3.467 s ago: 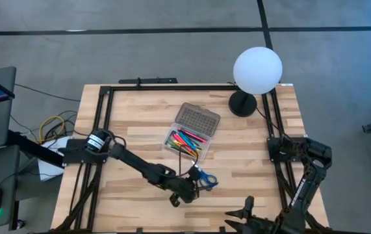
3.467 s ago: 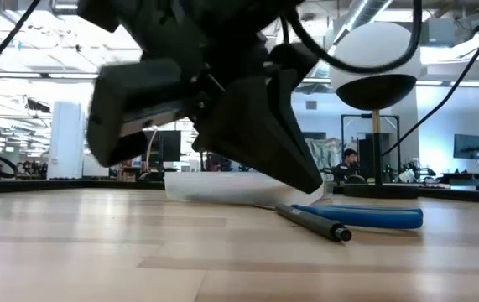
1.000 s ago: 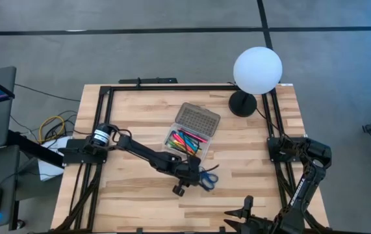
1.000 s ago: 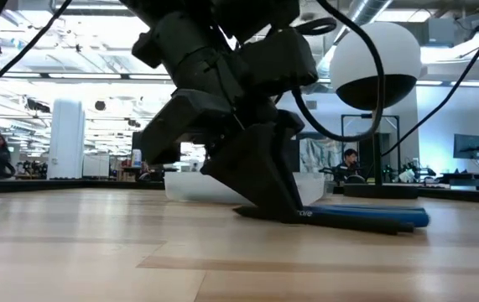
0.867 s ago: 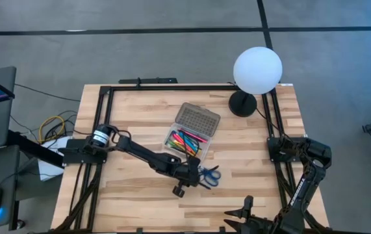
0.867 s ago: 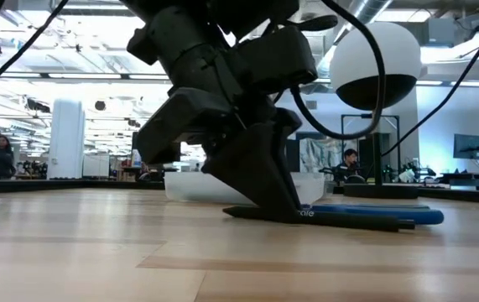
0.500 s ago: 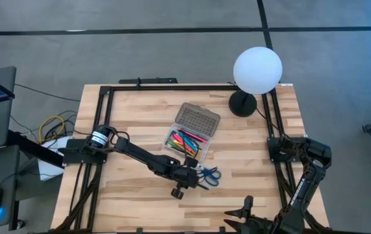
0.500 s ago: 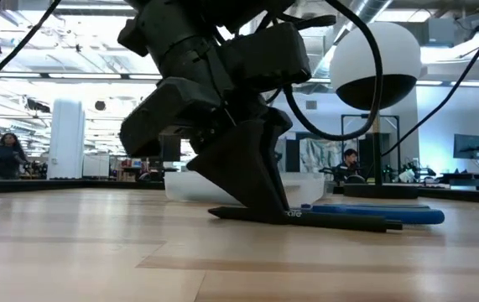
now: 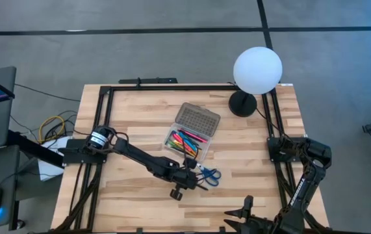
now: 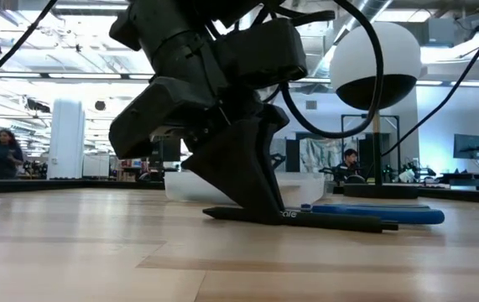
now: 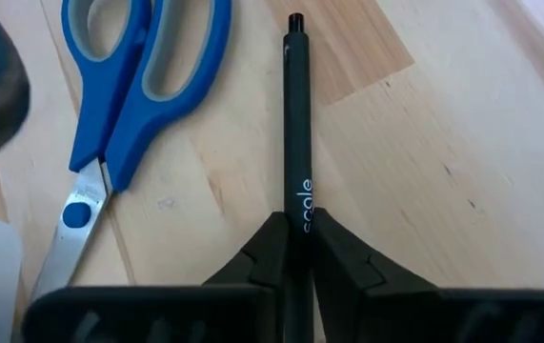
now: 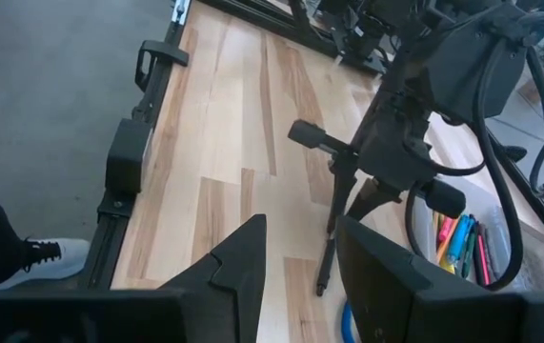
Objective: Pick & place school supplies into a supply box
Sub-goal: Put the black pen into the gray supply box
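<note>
Left gripper (image 11: 296,250) – jaws pinched on black pen (image 11: 296,114), low on table (image 9: 140,110) | blue-handled scissors (image 11: 133,90) just beside | right gripper (image 12: 300,252) – parked at near edge, jaws apart, empty

Left hand (image 11: 295,250) low, fingers pinched together; right hand (image 12: 295,250) parted, parked.

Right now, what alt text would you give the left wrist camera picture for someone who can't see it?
The left gripper is closed around a black pen lying on the wooden table, seen close up from just behind the two dark fingers. Blue-handled scissors lie beside the pen, not touching it.
</note>
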